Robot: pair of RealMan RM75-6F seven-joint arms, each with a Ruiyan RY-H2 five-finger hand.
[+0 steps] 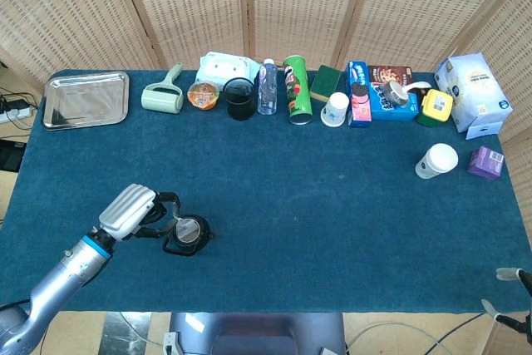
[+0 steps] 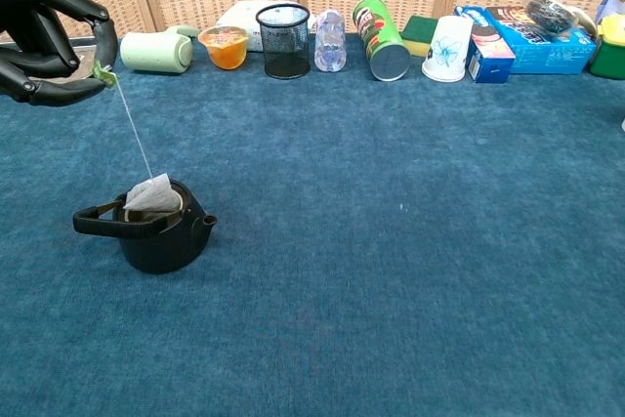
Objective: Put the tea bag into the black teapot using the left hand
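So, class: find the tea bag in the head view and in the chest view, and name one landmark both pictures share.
Head view: tea bag lower left, over the black teapot mouth, beside the left hand.
Chest view: tea bag left of centre, at the teapot's opening, string rising to the hand.
Shared landmark: the green can in the back row.

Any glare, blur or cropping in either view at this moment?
Head view: even light, sharp, soft glare on the metal tray. Chest view: sharp, no blur on the tea bag string; the left hand is cropped at the left edge.
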